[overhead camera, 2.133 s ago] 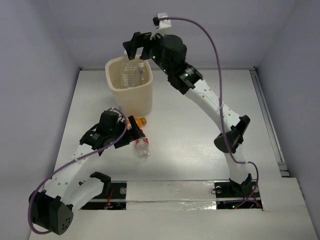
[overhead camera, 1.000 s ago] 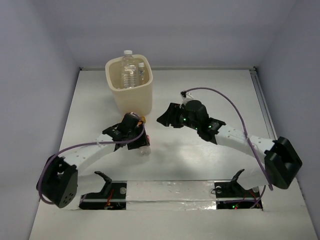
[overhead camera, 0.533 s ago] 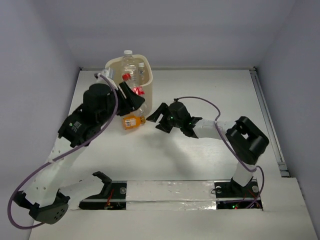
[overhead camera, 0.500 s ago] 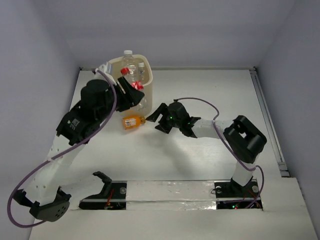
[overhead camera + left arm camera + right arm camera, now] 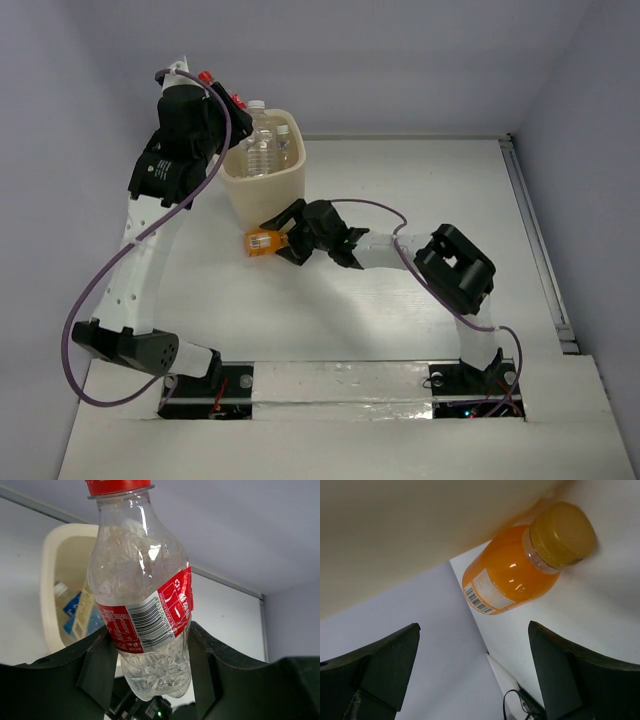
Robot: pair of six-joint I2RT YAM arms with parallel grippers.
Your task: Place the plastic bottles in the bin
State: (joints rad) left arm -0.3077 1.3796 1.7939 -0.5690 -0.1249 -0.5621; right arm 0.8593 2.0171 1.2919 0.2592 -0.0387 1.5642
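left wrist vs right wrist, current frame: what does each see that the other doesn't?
Only left wrist: the red-capped bottle, gripped upright in the left pincer, and the bin seen from above its open mouth, with bottles already inside.

Only right wrist: the orange bottle lying on its side beside the bin's outer wall, just ahead of the open right pincer, which holds nothing.

Both: the cream bin and the white table.
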